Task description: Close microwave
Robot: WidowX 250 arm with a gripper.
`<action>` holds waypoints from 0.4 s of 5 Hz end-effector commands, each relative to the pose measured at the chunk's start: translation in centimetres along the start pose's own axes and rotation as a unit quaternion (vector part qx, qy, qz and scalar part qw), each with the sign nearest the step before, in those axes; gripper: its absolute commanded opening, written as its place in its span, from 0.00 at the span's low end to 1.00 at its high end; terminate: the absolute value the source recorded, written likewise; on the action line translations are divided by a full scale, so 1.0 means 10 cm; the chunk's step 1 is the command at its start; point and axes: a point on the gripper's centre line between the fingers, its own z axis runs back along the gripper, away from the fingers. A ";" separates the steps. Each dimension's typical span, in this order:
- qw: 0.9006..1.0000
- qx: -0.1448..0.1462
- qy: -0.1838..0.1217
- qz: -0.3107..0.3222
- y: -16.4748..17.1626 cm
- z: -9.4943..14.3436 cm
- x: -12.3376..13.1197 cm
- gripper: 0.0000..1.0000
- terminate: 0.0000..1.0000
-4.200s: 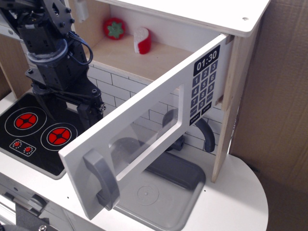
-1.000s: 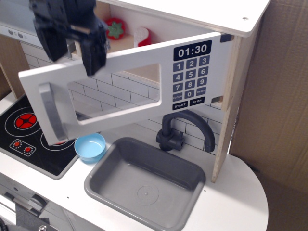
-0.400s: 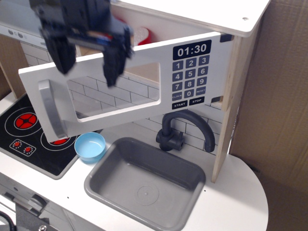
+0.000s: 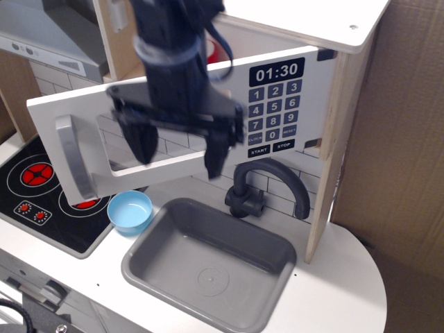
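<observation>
Range hood (image 4: 48, 35) was noted at far left, above the black hob (image 4: 41, 184) with two red rings. The grey bar handle (image 4: 73, 163) was seen standing upright at the free left end of the microwave door (image 4: 173, 128); a light blue bowl (image 4: 130, 211) sat on the counter (image 4: 333, 277) just below that end, beside the grey sink (image 4: 208, 257).

The tool (image 4: 177, 149) was recorded in front of the door window, its two dark fingers (image 4: 216, 149) spread wide and pointing down, nothing held between them. Whether the fingers touched the door face could not be told.

The door's long axis ran left to right, hinged at the right by the cabinet's side post; the door stood ajar, its handle end forward of the cabinet opening. The door lay directly behind the tool, so a push away from the camera, nearer the handle end, was judged to be what closing calls for.

Readable writing, at right: clock digits "01:30" (image 4: 277, 71), keypad (image 4: 275, 118) numerals 1–9 and 0, keys "START" and "STOP". Smaller key labels were too small to read
</observation>
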 end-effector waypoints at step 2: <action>0.997 -0.022 -0.053 -0.058 0.07 -0.29 0.45 1.00 0.00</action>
